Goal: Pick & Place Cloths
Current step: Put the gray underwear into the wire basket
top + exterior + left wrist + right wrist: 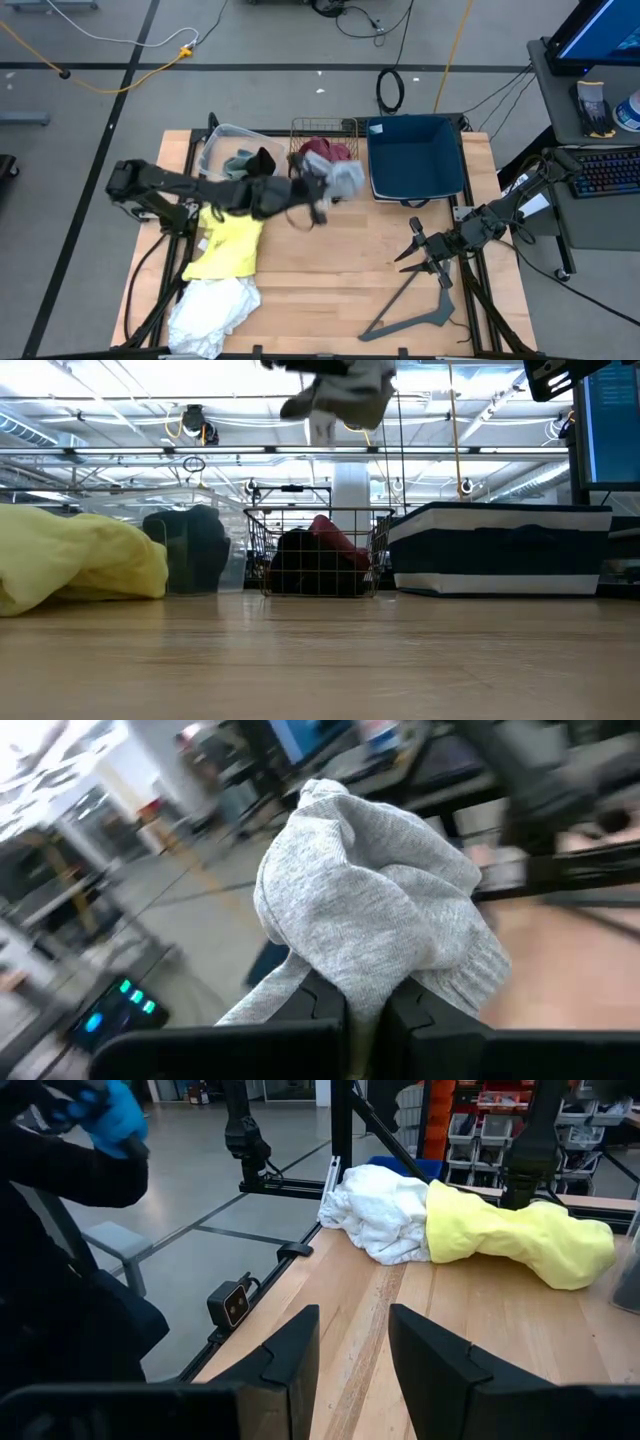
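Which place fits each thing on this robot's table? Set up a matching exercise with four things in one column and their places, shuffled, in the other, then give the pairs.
Things:
1. light grey cloth
2. yellow cloth
3. maroon cloth
4. grey hanger bar

Places:
A. in the wire basket
B. flat on the table near the right pincer
C. held up in the air by the shut left pincer
D. on the table beside the white cloth

Pairs: 1-C, 2-D, 3-A, 4-B
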`<state>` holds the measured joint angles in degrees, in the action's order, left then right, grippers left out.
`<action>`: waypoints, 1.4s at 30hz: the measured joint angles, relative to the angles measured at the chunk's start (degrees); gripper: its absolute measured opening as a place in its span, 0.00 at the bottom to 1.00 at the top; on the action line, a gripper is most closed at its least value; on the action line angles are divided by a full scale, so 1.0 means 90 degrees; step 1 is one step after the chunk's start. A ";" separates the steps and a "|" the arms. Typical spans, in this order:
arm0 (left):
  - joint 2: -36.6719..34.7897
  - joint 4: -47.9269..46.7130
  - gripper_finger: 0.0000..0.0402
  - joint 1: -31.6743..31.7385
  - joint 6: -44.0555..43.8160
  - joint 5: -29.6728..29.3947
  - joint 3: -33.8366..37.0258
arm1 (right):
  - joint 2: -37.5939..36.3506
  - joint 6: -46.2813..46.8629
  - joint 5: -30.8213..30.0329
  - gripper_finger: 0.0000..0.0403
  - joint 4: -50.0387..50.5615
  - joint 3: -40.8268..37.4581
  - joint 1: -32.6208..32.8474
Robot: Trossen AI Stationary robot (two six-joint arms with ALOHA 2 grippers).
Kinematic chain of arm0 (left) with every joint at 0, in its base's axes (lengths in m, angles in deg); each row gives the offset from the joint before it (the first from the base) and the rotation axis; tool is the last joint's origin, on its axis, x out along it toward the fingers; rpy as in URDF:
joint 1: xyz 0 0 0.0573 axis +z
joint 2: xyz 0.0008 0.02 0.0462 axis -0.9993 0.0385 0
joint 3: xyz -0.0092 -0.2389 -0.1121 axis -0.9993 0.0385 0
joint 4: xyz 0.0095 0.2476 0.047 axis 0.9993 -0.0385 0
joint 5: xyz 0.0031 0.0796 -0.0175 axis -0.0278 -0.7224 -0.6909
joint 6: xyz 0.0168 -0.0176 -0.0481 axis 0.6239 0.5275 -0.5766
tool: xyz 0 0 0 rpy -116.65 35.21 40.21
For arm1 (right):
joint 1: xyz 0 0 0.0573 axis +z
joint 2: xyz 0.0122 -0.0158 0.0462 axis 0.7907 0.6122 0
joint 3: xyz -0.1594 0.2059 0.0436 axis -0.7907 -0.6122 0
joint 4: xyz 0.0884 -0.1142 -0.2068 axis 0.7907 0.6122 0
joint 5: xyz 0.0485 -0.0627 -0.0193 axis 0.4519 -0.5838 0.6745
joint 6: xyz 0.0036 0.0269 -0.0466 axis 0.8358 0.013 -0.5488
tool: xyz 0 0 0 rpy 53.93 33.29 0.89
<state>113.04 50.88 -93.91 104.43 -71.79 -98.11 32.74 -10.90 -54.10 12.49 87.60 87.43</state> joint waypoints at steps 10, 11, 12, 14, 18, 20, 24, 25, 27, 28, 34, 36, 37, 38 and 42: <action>0.0000 -0.0427 0.02 0.1917 -0.1430 0.1304 0.0000 | 0.0000 0.0000 0.0000 0.28 0.0000 0.0000 0.0000; 0.0000 -0.0546 0.01 0.2086 -0.1589 0.1472 -0.0002 | 0.0000 -0.0001 0.0000 0.28 0.0000 0.0000 0.0000; 0.0000 -0.0683 0.01 0.2237 -0.1737 0.1613 -0.0002 | 0.0000 -0.0001 0.0000 0.28 0.0000 0.0000 0.0000; 0.0005 -0.0914 0.02 0.2508 -0.2085 0.1768 -0.0002 | 0.0000 -0.0002 0.0000 0.28 0.0002 0.0000 0.0000; 0.0005 -0.1362 0.03 0.2886 -0.2615 0.2096 -0.0002 | 0.0000 -0.0002 0.0000 0.28 0.0002 0.0000 0.0000; 0.0052 -0.1416 0.01 0.2961 -0.2693 0.2213 -0.0002 | 0.0000 -0.0002 0.0000 0.28 0.0002 0.0000 0.0000; 0.0171 -0.1409 0.03 0.2919 -0.2787 0.2378 -0.0002 | 0.0000 -0.0027 -0.0001 0.28 0.0005 0.0000 0.0000; 0.0254 -0.1304 0.03 0.2876 -0.2778 0.2370 -0.0007 | 0.0000 -0.0032 0.0000 0.28 0.0005 0.0000 0.0000; 0.0333 -0.1376 0.02 0.2837 -0.2771 0.2374 -0.0009 | 0.0000 -0.0034 0.0000 0.28 0.0005 0.0000 0.0000; 0.0387 -0.1450 0.02 0.2827 -0.2759 0.2374 0.0002 | -0.0002 -0.0044 -0.0002 0.28 0.0003 0.0000 0.0000; 0.0920 -0.1155 0.03 0.2753 -0.2794 0.2166 -0.0010 | -0.0002 0.0027 -0.0002 0.28 0.0000 0.0002 0.0000; 0.1083 -0.1260 0.02 0.2776 -0.2796 0.2155 -0.0003 | 0.0000 0.0043 0.0012 0.28 0.0003 0.0002 0.0000; 0.1172 -0.1192 0.02 0.2777 -0.2795 0.2158 -0.0002 | 0.0002 0.0044 0.0005 0.28 0.0004 0.0005 0.0000; 0.1266 -0.1122 0.01 0.2779 -0.2787 0.2179 -0.0005 | 0.0002 0.0043 0.0001 0.28 0.0020 0.0005 0.0000; 0.1527 -0.1144 0.04 0.2823 -0.2804 0.2179 -0.0005 | 0.0002 -0.0003 -0.0007 0.28 0.0005 0.0005 0.0000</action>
<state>126.78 40.58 -68.51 79.20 -52.18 -98.15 32.76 -10.93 -54.16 12.53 87.64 87.43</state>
